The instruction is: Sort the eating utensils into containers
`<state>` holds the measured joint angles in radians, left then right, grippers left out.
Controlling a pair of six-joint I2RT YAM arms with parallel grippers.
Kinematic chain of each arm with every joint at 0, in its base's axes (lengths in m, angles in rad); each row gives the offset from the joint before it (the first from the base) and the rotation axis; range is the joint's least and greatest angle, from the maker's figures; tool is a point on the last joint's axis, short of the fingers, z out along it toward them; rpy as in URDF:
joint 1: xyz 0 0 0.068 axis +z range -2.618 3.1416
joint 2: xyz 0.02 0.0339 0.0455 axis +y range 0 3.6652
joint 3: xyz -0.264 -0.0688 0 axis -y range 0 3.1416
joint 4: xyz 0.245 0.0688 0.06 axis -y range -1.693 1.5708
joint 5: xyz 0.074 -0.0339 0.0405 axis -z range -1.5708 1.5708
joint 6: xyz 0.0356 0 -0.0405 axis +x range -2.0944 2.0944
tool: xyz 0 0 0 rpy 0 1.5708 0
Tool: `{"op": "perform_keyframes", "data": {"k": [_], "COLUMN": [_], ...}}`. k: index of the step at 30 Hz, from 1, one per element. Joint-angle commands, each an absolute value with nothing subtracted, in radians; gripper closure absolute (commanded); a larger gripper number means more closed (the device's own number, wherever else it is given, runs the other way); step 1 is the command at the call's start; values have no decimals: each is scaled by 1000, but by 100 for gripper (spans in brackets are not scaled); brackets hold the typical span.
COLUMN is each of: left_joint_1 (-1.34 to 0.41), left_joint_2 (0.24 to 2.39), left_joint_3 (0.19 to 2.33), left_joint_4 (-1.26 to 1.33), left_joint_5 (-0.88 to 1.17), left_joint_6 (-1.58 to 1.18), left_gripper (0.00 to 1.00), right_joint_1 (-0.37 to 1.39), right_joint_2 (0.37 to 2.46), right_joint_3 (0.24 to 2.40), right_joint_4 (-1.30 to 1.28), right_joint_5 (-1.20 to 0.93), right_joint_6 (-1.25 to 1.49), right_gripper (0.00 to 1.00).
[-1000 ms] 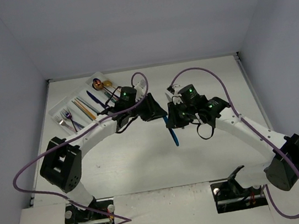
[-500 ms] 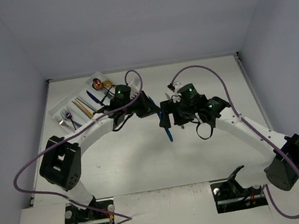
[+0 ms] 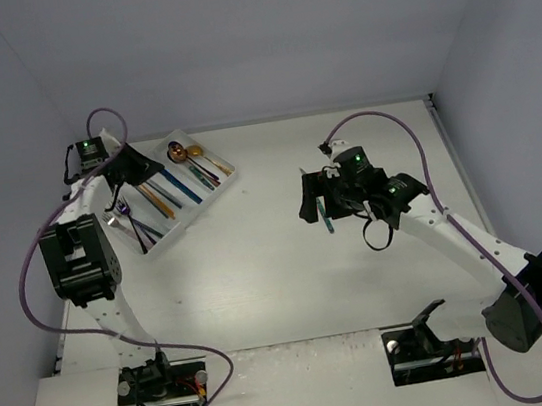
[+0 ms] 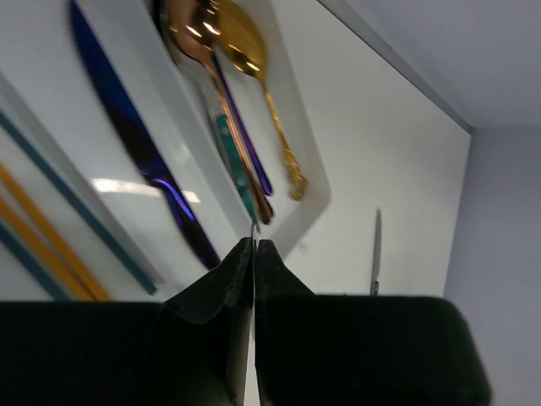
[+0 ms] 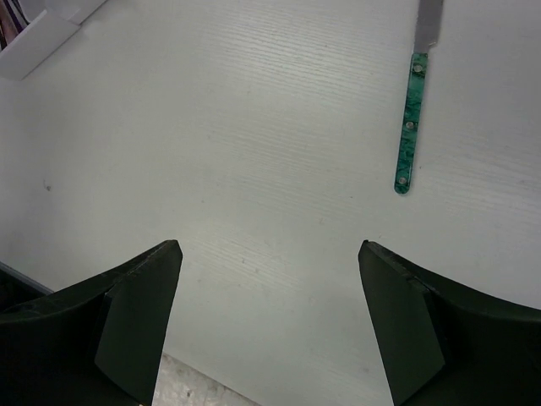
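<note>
Tray (image 3: 179, 224) now has the left gripper (image 4: 254, 245) swung over it.

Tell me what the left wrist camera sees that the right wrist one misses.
Left wrist only: a copper metal spoon, a gold metal spoon and a dark blue metal knife in the compartments, beyond the shut left end effector. Right wrist only: the open right end effector. Both: the teal-handled silver knife on the white table, and some of the translucent white plastic tray.
</note>
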<state>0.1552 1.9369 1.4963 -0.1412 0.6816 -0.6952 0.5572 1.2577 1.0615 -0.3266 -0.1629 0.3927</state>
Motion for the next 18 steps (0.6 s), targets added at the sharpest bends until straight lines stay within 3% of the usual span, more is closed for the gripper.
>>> {"op": "perform_keyframes", "data": {"k": [1,3,6,12,18], "left_joint_1": [205,212,210,210,205], "left_joint_2": [2040,2107,2169,2226,2112], "left_joint_3": [1660,1723,1812,1887,1846], "left_joint_4": [-194,-229,-241,-304,-376], "left_joint_5": [743,731,714,665,548], "left_joint_6": [-626,-613,-610,-579,-514], "left_gripper": [100,100,91,64,46], "right_joint_1": [543,535,523,507,506], "right_joint_2": [1232,1232,1236,1276,1381], "right_joint_3": [1045,1038,1029,1027,1068], "right_joint_4": [-304,-305,-305,-305,-305], "right_joint_5": [-128,-121,-110,-58,46], "right_joint_6": [398,400,402,396,381], "right_gripper": [17,17,16,16,16]}}
